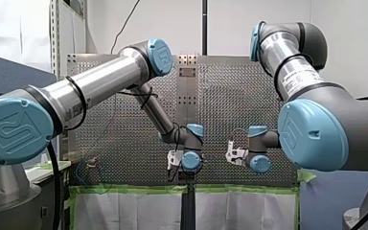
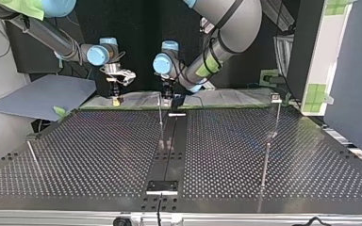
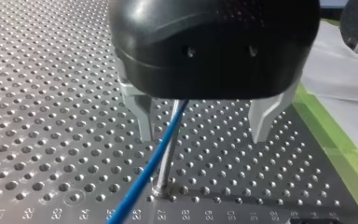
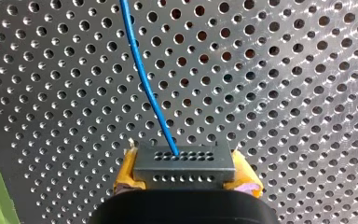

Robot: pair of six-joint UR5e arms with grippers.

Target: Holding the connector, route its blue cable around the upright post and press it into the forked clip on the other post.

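right gripper point(image 4: 185, 171) clamps connector point(image 4: 185, 161), left gripper point(image 3: 203, 133) jaws wide apart
top: forked clip point(image 2: 275, 97) at 3 o'clock of upright post point(image 2: 160, 117). left wrist: post and blue cable point(image 3: 144, 182) between the fingers. right wrist: cable leaves connector toward 11 o'clock.

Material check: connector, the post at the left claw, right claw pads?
Connector: dark grey, matte, with rows of small holes; moulded plastic or coated metal, unclear which. Post: bare polished metal, going by the glints along it. Pads: yellow with uneven edges; probably rubber or foam.
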